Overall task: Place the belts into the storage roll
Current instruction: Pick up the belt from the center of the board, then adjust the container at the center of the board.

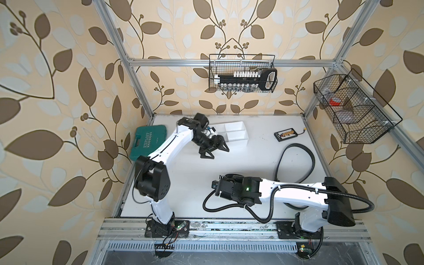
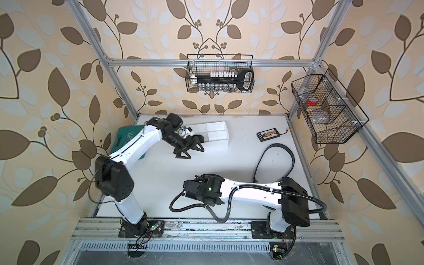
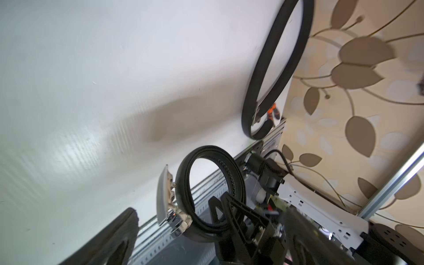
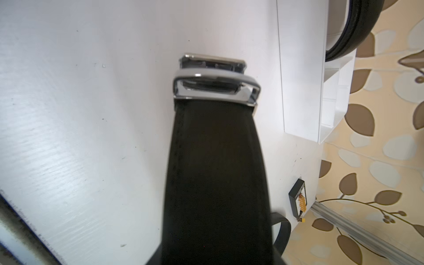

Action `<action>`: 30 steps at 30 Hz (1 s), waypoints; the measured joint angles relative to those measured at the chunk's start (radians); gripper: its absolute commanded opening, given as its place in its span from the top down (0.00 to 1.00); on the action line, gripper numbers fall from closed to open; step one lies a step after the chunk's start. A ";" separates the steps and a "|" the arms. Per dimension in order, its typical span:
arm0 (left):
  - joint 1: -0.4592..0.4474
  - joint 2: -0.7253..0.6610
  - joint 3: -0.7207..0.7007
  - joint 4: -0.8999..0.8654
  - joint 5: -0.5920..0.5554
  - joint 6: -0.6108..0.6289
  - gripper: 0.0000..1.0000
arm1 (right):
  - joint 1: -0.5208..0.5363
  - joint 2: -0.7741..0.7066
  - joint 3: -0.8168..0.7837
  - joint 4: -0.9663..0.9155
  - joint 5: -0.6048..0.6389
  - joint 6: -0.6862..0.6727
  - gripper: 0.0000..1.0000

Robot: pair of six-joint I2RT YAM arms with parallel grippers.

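Toward the bench's (image 1: 183,179) front edge, the right gripper (image 3: 221,202) clenches a coiled belt (image 3: 206,151). The left gripper (image 1: 215,151), jaws spread, hovers at the white tray's (image 1: 236,139) left end. A loose belt (image 1: 296,146) loops near the right edge.

The green tool case (image 1: 149,143) bears the white word "EXPLOIT"; the smaller print beside it is unreadable.

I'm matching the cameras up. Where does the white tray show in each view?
Both top views: white tray near the table's far edge.
Left wrist: not in it.
Right wrist: just beside the belt buckle.
Shared landmark: small black board near it, though not in the left wrist view.
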 measured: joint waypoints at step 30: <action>0.151 -0.549 -0.579 0.390 -0.381 -0.135 0.01 | -0.790 -0.121 0.304 0.206 -0.612 -0.184 0.80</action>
